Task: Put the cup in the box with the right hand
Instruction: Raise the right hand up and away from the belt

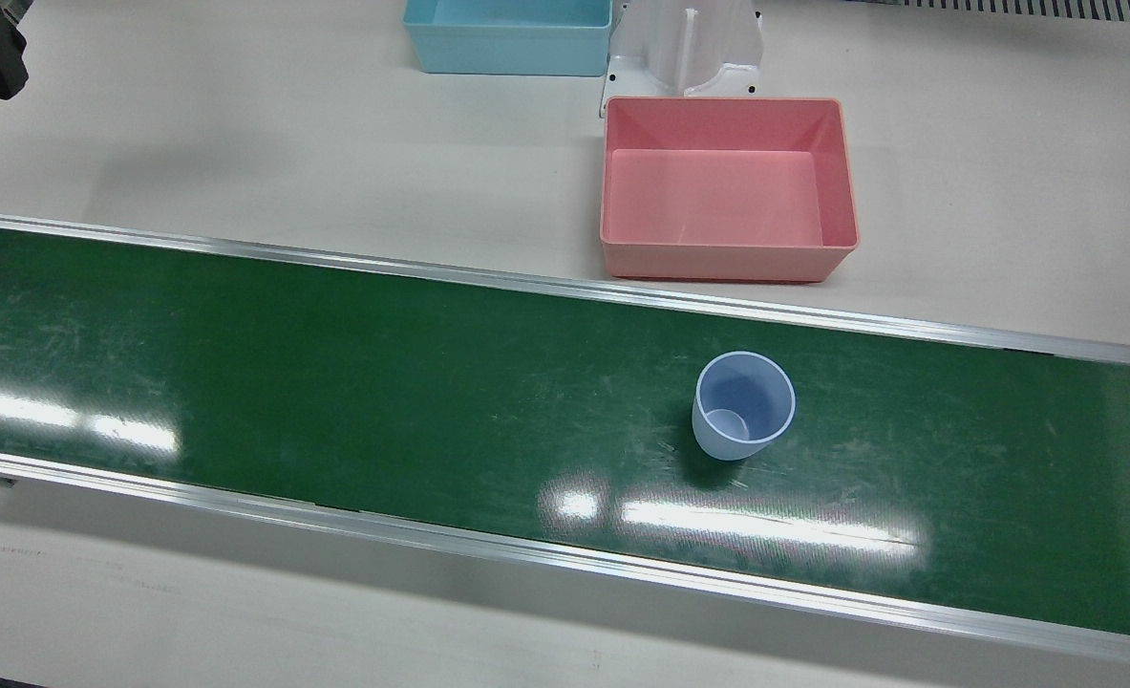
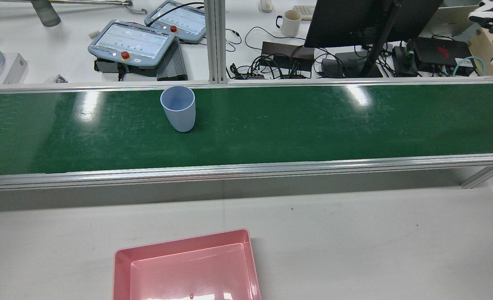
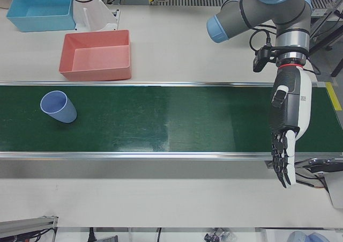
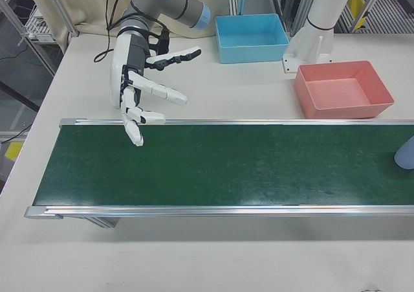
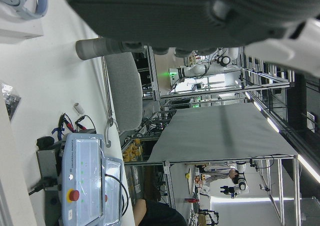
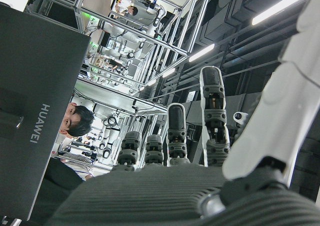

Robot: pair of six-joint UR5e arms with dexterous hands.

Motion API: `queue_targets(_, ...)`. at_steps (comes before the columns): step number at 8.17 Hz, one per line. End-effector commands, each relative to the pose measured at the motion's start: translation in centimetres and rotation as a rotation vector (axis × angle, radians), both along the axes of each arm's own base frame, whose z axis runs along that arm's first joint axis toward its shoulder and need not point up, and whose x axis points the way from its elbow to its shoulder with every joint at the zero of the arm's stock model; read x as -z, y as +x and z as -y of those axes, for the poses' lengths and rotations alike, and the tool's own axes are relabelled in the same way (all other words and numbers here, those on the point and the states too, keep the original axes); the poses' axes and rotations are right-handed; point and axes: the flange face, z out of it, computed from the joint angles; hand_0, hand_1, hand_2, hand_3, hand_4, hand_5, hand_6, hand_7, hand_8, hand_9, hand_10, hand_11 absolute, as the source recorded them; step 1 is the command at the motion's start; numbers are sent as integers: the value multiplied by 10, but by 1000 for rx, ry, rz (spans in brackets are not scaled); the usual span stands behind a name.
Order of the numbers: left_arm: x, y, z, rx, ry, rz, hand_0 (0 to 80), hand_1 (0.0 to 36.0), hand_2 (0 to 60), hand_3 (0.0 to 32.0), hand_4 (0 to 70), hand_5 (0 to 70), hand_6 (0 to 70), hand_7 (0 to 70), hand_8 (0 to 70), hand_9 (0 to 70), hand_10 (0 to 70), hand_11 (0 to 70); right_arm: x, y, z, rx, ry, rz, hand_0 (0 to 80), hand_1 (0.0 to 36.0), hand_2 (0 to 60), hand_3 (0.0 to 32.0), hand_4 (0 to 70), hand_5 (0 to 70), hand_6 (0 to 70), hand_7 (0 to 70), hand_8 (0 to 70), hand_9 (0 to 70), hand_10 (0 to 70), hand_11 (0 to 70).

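Cup [image 1: 743,405] — upright on green belt [image 1: 335,382]; pink box [image 1: 727,186] on bench; right hand [image 4: 139,88] — fingers apart, holding nothing.

Both arms [image 3: 268,8] are built of grey tubular links with light blue caps at the joints, and black cables run along the last link down to each wrist. The left hand [image 3: 288,118] has a long white shell with a black panel on one face, a thin red ring at the wrist and black-jointed fingers [image 3: 281,164]. The right hand [image 4: 139,78] has the same white shell with a dark panel, its white fingers [image 4: 167,94] segmented by black joints, and ribbed dark grey padding on the palm shows in both hand views.
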Motion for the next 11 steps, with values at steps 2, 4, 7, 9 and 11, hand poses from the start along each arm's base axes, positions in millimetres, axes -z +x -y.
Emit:
queue_targets(2,-2,0,0,-2,-3,-1,0,0,0,0,0,0,0,0,0,0,0,0,8,16,-7,-26,18,9,497,62,0,0,388,40,112,477,51,144,96,149)
queue_targets(4,-2,0,0,-2,-3,-1,0,0,0,0,0,0,0,0,0,0,0,0,-1,14,-10,-19,-1,2,499,66,0,0,390,40,109,467,45,136,93,145)
queue_targets(7,-2,0,0,-2,-3,-1,0,0,0,0,0,0,0,0,0,0,0,0,6,6,-8,-6,13,10,500,64,0,0,384,40,105,454,44,131,92,143)
queue_targets(9,-2,1,0,-3,-3,-1,0,0,0,0,0,0,0,0,0,0,0,0,54,-44,3,51,104,133,502,67,0,0,414,40,116,508,54,152,98,152)
queue_targets(11,-2,1,0,-3,-3,-1,0,0,0,0,0,0,0,0,0,0,0,0,78,-12,18,-11,120,127,524,106,0,0,426,48,120,558,47,146,96,152)
